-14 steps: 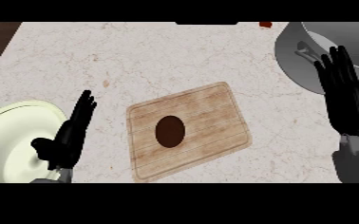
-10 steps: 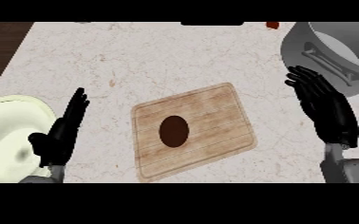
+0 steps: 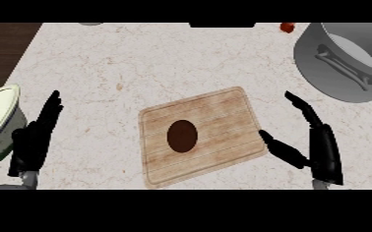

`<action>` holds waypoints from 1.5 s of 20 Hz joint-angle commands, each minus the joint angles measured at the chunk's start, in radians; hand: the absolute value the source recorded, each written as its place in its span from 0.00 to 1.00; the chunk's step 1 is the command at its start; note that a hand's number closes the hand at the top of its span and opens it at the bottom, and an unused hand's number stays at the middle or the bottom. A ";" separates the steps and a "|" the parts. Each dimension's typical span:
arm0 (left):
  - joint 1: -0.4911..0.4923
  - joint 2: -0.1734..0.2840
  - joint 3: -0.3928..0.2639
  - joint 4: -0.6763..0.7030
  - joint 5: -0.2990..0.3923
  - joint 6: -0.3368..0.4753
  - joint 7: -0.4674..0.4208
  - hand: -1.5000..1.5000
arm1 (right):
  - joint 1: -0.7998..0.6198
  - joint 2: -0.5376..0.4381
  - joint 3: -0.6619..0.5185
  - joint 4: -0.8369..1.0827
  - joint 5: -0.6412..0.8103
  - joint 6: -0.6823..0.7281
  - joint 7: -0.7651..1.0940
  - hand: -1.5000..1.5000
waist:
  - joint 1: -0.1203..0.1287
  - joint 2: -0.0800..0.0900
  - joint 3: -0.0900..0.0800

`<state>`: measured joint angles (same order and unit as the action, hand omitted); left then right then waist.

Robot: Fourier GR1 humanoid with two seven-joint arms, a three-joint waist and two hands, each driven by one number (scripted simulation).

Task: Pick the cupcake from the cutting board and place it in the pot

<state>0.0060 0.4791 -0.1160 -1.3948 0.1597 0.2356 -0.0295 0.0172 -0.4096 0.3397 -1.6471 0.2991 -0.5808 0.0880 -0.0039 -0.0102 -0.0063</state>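
A dark brown cupcake sits near the middle of the wooden cutting board, seen from above as an oval. The grey pot with its handle stands at the upper right, partly cut off by the view's edge. My right hand is open just right of the board's right edge, thumb pointing toward the board, holding nothing. At the lower left my left hand rests open, fingers up, well away from the board.
A pale green bowl shows at the left edge behind the left hand. A small red object lies at the counter's far edge near the pot. Dark wood borders the counter's upper left.
My right hand has come down and leftward from beside the pot to the board's right edge. The bowl and the left hand have moved further left.
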 commanded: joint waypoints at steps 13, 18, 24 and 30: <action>0.013 0.022 0.003 -0.139 -0.021 -0.010 0.139 0.50 | -0.257 0.200 0.281 -0.240 0.485 0.505 0.813 0.00 | 0.026 0.010 0.003; -0.010 0.028 0.020 -0.119 -0.023 -0.011 0.145 0.50 | -0.387 0.257 0.268 -0.126 0.344 0.782 0.984 0.00 | 0.031 0.013 0.003; -0.048 0.014 0.014 -0.099 -0.064 0.008 0.160 0.50 | -0.548 0.404 0.226 0.078 0.214 0.927 1.105 0.00 | 0.021 0.014 0.005; 0.002 0.003 0.035 -0.134 -0.044 -0.018 0.153 0.50 | -0.615 0.408 0.204 0.166 0.116 0.939 1.136 0.00 | 0.014 0.010 0.006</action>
<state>0.0135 0.4918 -0.0910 -1.5211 0.1146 0.2213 0.1092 -0.5372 -0.0307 0.5696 -1.5344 0.4588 0.2504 1.0827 0.0205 0.0010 -0.0012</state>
